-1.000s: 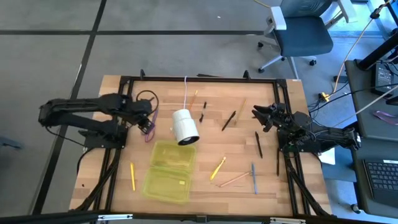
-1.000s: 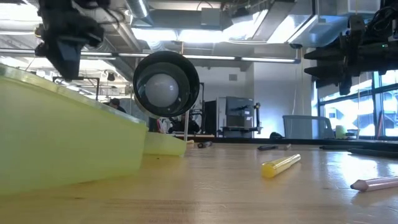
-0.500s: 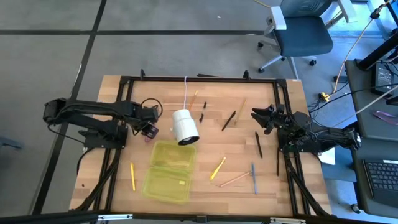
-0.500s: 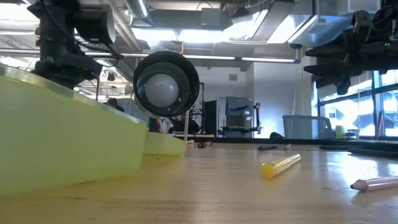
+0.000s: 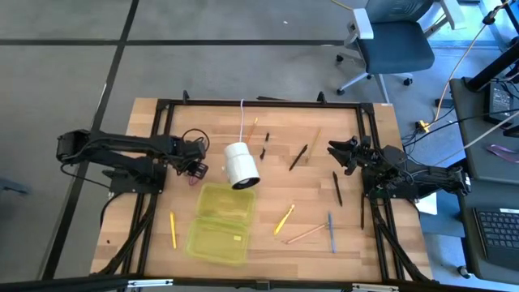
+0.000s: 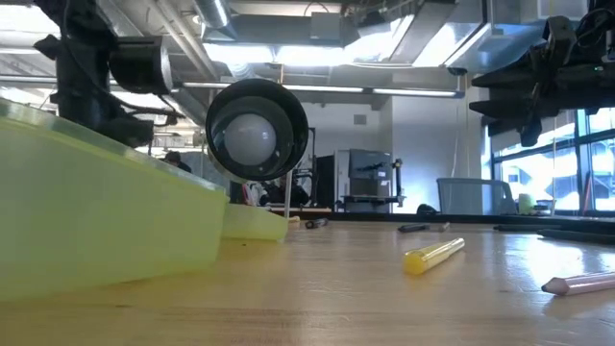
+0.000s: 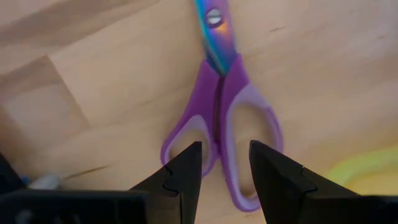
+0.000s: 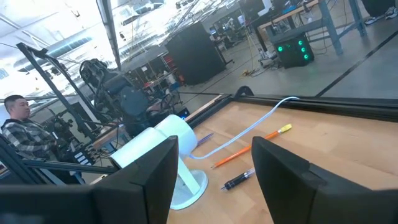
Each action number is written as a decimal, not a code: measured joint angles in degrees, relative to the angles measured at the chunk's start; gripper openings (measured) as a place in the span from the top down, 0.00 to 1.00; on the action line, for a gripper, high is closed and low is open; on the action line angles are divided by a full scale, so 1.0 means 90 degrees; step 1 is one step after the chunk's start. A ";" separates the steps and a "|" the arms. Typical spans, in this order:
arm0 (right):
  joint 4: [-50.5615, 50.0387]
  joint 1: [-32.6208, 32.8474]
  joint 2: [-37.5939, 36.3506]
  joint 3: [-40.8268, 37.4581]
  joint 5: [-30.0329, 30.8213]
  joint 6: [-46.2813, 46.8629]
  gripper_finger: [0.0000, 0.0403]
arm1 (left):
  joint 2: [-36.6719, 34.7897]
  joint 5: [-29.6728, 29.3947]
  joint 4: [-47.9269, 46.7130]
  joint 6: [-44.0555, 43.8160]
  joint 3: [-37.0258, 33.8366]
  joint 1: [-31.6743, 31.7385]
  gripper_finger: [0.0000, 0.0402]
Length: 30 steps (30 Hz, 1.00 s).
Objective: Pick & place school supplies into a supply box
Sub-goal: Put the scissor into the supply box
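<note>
L hand [image 7: 221,163] hangs released right over the purple-handled scissors [image 7: 221,118], which lie flat on the counter [image 5: 357,215] just beside the open supply box [image 5: 219,223]. Risk: fingers straddle only the handle junction, so a clench could slip or pivot the blades. R hand [image 5: 339,154] waits released, far side.

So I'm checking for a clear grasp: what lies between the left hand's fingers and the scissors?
Nothing. In the left wrist view the open left hand hangs right over the purple scissors, its fingers straddling the handles.
</note>
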 joint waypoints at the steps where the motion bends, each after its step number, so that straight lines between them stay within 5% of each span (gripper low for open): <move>1: -0.0001 -0.0001 0.0000 0.0000 -0.0001 -0.0001 0.48 | 0.0000 -0.0001 0.0033 -0.0042 -0.0033 -0.0002 0.68; 17: -0.0047 -0.0001 0.0000 0.0000 0.0000 -0.0058 0.48 | 0.0302 0.0186 0.0598 -0.0010 -0.0527 -0.0004 0.69; 30: -0.0068 0.0000 0.0000 -0.0001 0.0000 -0.0059 0.48 | 0.0351 -0.0014 0.0552 0.0399 -0.0526 -0.0012 0.87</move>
